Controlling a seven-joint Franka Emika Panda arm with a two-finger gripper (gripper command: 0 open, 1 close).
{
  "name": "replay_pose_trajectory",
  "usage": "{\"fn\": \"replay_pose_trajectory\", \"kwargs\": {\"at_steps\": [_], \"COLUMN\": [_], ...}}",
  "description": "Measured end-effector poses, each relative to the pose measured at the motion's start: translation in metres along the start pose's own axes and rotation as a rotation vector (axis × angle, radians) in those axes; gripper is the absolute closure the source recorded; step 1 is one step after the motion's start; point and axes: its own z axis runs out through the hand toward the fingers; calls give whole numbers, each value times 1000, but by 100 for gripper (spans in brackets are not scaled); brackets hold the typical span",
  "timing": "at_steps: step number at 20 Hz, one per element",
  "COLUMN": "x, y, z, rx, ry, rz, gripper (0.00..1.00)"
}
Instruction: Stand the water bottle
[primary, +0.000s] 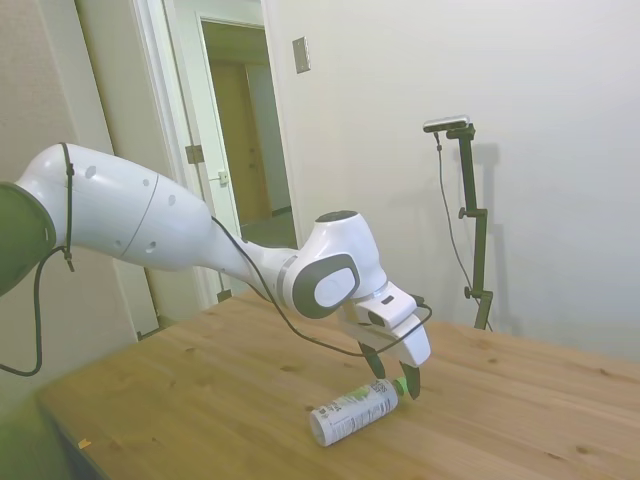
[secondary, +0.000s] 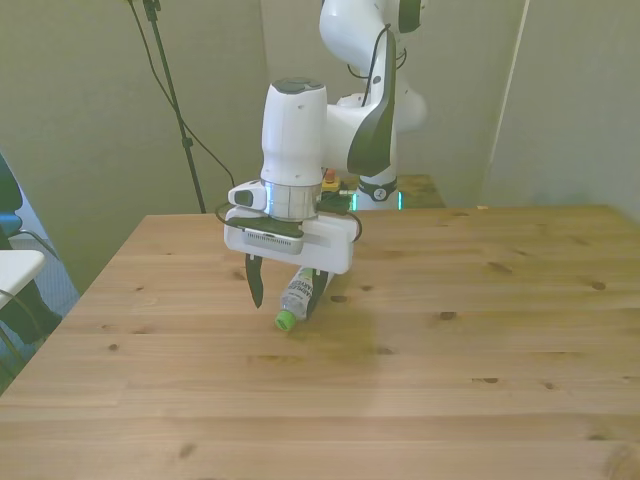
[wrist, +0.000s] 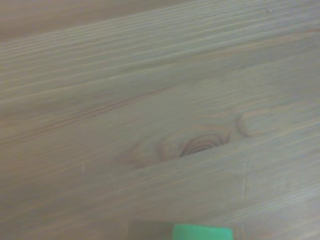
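Water bottle (secondary: 299, 296) lies on its side on the wooden table (secondary: 450, 380), left of centre in the front view. Green cap (secondary: 286, 319) points toward the near edge; the base points away toward the far edge. The cap also shows blurred in the wrist view (wrist: 202, 233).

Gripper (secondary: 283, 293) hangs low over the bottle's cap end, fingers spread apart and grasping nothing. One finger (secondary: 255, 284) stands left of the bottle, clear of it; the other is at the bottle's right side, contact not discernible.

Soft, even indoor light, faint shadows; blurred, washed-out wrist view.
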Motion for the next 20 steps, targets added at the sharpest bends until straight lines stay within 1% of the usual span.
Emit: {"fn": "replay_pose_trajectory", "kwargs": {"at_steps": [2,3,9,20], "x": [0,0,-5,-9], "y": [-1,-2,-7,-3], "z": [7,10,14,20], "rx": [-3,-5,-1,-2], "ry": [-2,-4,-16,-37], "rz": [0,-1,1,18], "gripper": [0,100,100,100]}}
